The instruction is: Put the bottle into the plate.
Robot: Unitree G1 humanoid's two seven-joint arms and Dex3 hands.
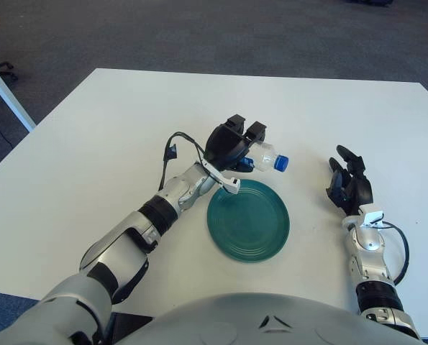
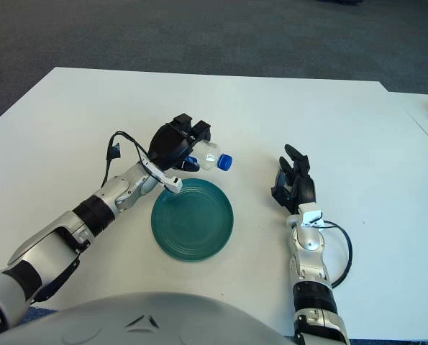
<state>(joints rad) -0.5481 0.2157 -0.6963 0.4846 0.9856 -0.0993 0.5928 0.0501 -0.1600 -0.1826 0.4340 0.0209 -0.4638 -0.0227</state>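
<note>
A small clear bottle (image 1: 267,156) with a blue cap (image 1: 282,163) lies sideways in my left hand (image 1: 234,146), cap pointing right. The hand's black fingers are curled over the bottle, holding it lifted just beyond the far rim of the plate. The round dark green plate (image 1: 248,219) sits flat on the white table with nothing in it. My right hand (image 1: 349,185) shows to the right of the plate, fingers spread and holding nothing. In the right eye view the bottle (image 2: 208,156) hangs over the far edge of the plate (image 2: 193,219).
The white table (image 1: 113,129) stretches wide around the plate, with dark carpet beyond its far edge. A black cable (image 1: 173,146) loops from my left wrist. Another white table leg (image 1: 8,93) stands at the far left.
</note>
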